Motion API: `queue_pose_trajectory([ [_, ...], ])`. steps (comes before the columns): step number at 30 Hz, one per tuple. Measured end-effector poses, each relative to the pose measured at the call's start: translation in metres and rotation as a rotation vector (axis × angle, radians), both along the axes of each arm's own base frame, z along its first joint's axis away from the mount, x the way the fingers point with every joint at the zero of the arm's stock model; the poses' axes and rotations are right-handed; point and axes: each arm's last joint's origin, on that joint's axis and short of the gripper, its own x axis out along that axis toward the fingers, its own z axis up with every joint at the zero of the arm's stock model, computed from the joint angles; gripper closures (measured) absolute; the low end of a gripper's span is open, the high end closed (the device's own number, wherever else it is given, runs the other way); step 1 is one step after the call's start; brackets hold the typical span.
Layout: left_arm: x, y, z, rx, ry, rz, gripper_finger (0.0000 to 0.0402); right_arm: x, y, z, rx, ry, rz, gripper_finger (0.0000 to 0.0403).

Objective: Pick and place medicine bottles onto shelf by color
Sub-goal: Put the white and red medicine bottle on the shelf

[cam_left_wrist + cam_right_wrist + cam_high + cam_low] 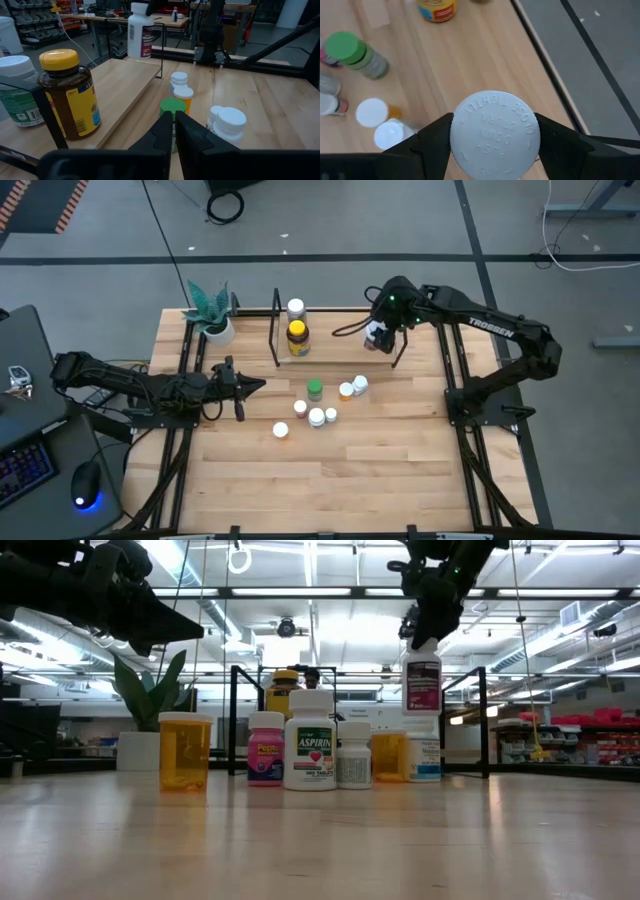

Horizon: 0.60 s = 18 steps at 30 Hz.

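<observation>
The shelf [340,352] stands at the far middle of the table, with a white-capped bottle [295,307] and an amber bottle with a yellow lid [297,335] at its left end. My right gripper [380,330] is shut on a white bottle with a maroon label [422,675], held over the shelf's right end. Several loose medicine bottles stand in a cluster on the table, among them a green-capped one [314,389] and an orange one [346,390]. My left gripper [250,387] waits shut at the left, pointing toward the cluster. My right gripper pinches the white bottle's round cap [495,135] between its two fingers [432,137], one on each side. The fingers slant down from above. The bottle hangs upright below them [422,680], lifted clear of the shelf's base.
A white pot with a green plant [215,328] stands just left of the shelf. Black rails [185,370] run along both sides of the table. The near half of the wooden table [330,480] is bare.
</observation>
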Motion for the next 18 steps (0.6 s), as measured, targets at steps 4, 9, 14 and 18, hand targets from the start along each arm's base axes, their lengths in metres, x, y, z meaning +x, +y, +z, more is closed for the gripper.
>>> queue_pose_trajectory([
  [4,0.0,0.0,0.0,0.0,0.0,0.0,0.0382,0.002,-0.013,-0.007,0.011,0.015,-0.032,0.0144],
  [9,0.0,0.0,0.0,0.0,0.0,0.0,0.0378,0.005,-0.029,-0.016,0.016,0.018,-0.043,0.0143],
  [14,0.0,0.0,0.0,0.0,0.0,0.0,0.0371,0.009,-0.049,-0.01,0.012,0.016,-0.073,0.0144],
  [18,0.0,0.0,0.0,-0.001,0.0,0.0,0.0373,0.017,-0.064,0.001,0.014,0.011,-0.069,0.0143],
])
